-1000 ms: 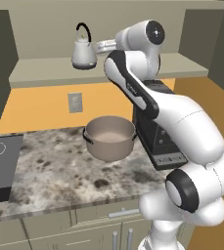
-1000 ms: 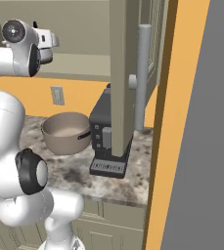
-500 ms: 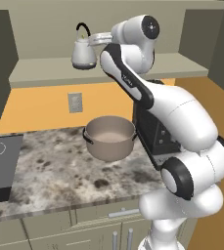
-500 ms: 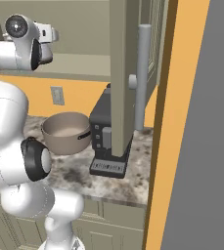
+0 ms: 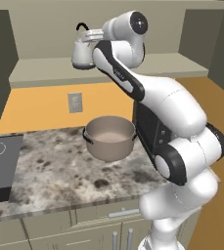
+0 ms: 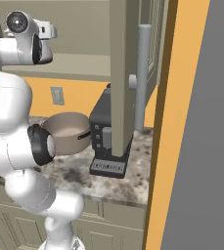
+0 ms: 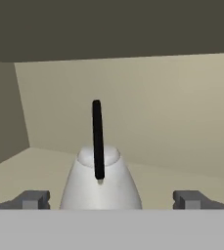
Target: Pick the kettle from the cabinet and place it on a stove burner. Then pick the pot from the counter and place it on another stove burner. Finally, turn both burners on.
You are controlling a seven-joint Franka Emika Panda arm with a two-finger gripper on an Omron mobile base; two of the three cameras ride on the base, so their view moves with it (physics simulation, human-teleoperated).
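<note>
Kettle: I see the kettle (image 7: 100, 184) upright on the cabinet (image 5: 133, 66) shelf, smooth rounded silver-grey body, thin black hoop handle edge-on to my hand camera.
Gripper: my gripper (image 7: 111, 200) is at the kettle, jaws spread wide, one dark blocky tip on each side of the body, gripping nothing.
Pot: the pot (image 5: 109, 137), wide, matte tan metal with small dark side handles, sits on the counter (image 5: 59, 171) below.
Counter: speckled granite, mottled brown and grey.
</note>
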